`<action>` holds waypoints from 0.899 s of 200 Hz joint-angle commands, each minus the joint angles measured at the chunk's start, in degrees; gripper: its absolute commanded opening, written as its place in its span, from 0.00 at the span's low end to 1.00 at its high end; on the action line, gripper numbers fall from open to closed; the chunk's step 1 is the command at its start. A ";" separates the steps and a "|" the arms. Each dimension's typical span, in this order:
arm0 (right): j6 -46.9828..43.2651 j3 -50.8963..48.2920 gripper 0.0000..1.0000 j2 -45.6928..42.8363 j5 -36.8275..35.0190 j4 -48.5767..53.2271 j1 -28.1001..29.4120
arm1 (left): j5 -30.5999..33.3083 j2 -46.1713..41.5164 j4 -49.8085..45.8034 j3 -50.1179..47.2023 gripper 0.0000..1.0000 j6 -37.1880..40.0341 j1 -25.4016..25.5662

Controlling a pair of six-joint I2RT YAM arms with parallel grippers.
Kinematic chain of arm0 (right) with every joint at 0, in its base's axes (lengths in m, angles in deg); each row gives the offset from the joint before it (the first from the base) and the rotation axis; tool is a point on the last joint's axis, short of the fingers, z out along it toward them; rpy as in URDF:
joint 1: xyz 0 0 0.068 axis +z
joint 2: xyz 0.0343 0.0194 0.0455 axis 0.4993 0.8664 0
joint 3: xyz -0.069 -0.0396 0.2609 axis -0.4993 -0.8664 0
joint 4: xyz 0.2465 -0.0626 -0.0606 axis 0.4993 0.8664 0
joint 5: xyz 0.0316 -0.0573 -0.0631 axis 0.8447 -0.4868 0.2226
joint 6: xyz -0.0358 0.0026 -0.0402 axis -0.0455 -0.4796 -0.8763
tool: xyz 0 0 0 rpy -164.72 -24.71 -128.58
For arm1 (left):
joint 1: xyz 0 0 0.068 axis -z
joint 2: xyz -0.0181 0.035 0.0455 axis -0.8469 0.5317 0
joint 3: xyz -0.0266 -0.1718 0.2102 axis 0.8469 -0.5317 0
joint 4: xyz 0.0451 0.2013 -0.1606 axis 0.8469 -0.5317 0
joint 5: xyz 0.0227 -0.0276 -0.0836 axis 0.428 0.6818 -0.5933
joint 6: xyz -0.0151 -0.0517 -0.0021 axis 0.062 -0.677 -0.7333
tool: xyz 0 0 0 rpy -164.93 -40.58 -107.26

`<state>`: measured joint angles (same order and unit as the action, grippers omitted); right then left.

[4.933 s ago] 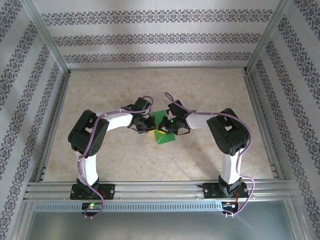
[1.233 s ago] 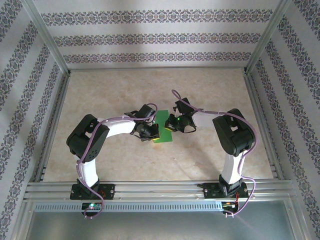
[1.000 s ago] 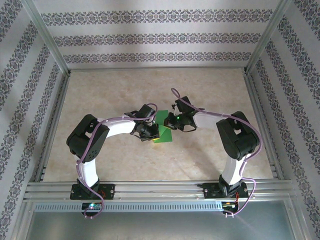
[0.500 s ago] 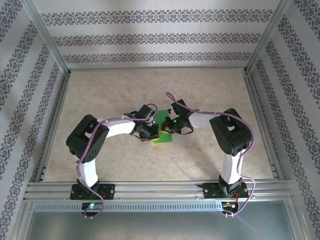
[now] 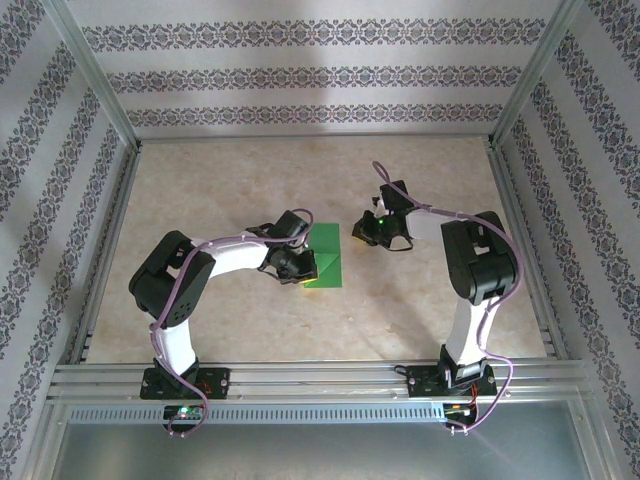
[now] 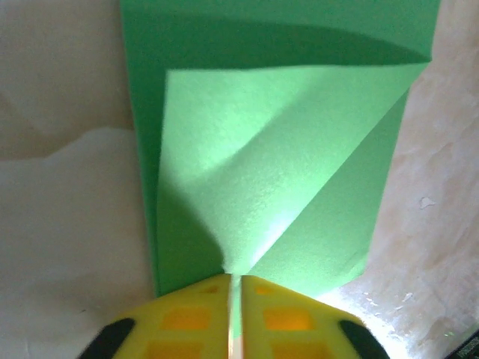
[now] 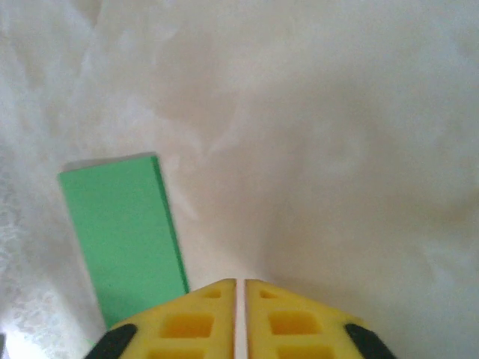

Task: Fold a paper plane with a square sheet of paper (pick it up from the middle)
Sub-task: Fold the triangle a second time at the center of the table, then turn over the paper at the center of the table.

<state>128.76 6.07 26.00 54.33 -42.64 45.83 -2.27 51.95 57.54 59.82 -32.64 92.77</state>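
Work surface: a tabletop (image 5: 250,180), beige with a faint marbled pattern and a slightly glossy finish.

Enclosure: a rear wall (image 5: 320,90), a left wall (image 5: 40,200) and a right wall (image 5: 600,200). All are papered white, with parallel bands of dark ornamental print.

Frame: aluminium posts (image 5: 92,75) rise at the rear corners. Aluminium rails (image 5: 320,375) run along the near edge. In the top view, a perforated grey strip (image 5: 320,412) and a plain grey panel (image 5: 320,450) lie below them.

Lighting: even and diffuse, with a brighter patch at the centre of the rear wall.
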 commanded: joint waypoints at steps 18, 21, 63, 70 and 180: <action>6.37 -8.44 0.27 -10.12 -0.84 -2.83 2.91 | 2.39 -5.40 1.60 2.76 0.21 -0.41 0.49; 6.95 -8.96 0.29 -10.50 -0.91 -3.10 3.19 | 2.82 -5.49 1.64 2.64 0.21 -0.40 0.38; 13.81 -11.98 0.41 -11.55 -1.85 -7.09 7.94 | 5.33 -2.62 3.30 3.41 0.22 -0.89 -1.21; 14.29 -11.82 0.42 -10.96 -2.14 -7.55 8.66 | 5.72 -1.82 3.36 3.77 0.21 -1.08 -1.52; 17.28 -8.39 0.42 -3.05 2.01 -12.78 12.16 | 7.21 2.26 3.22 3.32 0.16 -3.78 -3.90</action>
<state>145.09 -4.05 21.37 54.59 -53.67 56.98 4.96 52.69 60.23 62.82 -35.09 89.52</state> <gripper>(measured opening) 0.421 0.161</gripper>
